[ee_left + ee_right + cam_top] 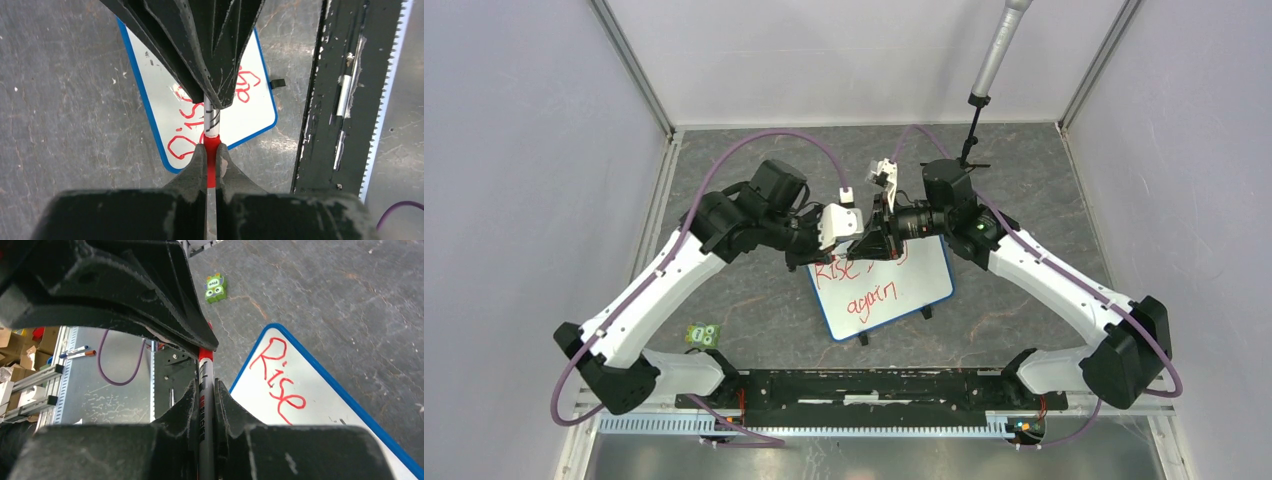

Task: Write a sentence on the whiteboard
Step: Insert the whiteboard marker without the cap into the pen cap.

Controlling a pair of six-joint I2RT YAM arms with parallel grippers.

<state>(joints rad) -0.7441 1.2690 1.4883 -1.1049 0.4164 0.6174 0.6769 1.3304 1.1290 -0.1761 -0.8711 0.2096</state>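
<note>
The whiteboard (924,275) with a blue rim lies tilted at the table's middle. The sentence (864,290) is in red, "Rise" above "again"; the top line is partly hidden by the grippers. My left gripper (862,238) and right gripper (886,236) meet tip to tip above the board's top edge. In the left wrist view my left gripper (211,148) is shut on the marker's red cap (211,162). In the right wrist view my right gripper (204,385) is shut on the marker's grey barrel (205,415). "Rise" (277,375) shows beside it.
A small green toy block (703,336) lies left of the board near the left arm. A black rail (874,385) runs along the near edge. A grey pole on a black stand (984,80) rises at the back right. Two spare markers (75,352) lie off the table.
</note>
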